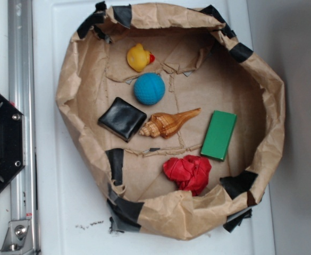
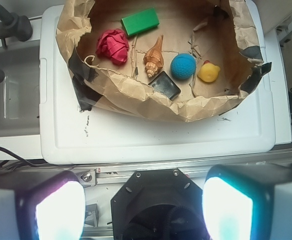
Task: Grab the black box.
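Risk at this moment lies mainly in crowding around the black box (image 1: 122, 119). It lies flat on the floor of the brown paper nest (image 1: 75, 79), close under the near paper wall, with the blue ball (image 1: 149, 88) just beside one corner and the shell (image 1: 168, 123) touching or almost touching another. A descent placed slightly off would, I judge, nudge the ball into a roll or catch the shell's tip. The crumpled wall rising beside the box could also snag one of my fingers (image 2: 61, 210) before it reaches the floor. The box is low and glossy, so a shallow pinch may slip off its rounded edges. The green block (image 1: 219, 135) and the red crumpled cloth (image 1: 187, 172) lie well apart from it; the yellow duck (image 1: 139, 57) sits beyond the ball.

Pose: my arm is drawn back and held high, with the wrist camera looking down over the black base (image 2: 158, 200) and across the white worktop (image 2: 136, 135) toward the nest. My fingers are spread wide, one at each lower corner of the wrist view, holding nothing. They are well apart from the box, and the approach is not yet begun.
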Robot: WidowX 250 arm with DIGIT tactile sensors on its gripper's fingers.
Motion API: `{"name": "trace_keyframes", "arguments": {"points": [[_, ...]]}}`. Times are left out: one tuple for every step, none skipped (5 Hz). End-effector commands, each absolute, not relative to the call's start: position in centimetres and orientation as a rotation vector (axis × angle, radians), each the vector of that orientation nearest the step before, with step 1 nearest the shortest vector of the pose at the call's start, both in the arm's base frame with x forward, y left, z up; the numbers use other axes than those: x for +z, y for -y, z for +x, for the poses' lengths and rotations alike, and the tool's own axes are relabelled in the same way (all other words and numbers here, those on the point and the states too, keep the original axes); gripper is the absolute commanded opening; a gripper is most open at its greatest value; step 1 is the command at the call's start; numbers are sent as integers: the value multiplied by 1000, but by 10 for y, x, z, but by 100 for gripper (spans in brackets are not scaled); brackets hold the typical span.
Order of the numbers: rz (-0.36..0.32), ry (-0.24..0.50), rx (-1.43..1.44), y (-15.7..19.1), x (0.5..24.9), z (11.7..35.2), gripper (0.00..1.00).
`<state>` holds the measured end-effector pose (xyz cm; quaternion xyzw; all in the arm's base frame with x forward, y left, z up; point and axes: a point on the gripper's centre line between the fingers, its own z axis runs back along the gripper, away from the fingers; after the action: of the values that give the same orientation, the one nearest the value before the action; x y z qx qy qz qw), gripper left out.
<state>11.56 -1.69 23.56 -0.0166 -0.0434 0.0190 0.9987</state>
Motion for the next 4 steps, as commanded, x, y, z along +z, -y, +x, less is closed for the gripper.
{"name": "trace_keyframes", "arguments": {"points": [[-33,87,38,17,236,116,100],[-76,77,283,5,214,153,100],[-143,84,451,-5,188,192,100],[-120,116,608,-7,156,217,100]]}}
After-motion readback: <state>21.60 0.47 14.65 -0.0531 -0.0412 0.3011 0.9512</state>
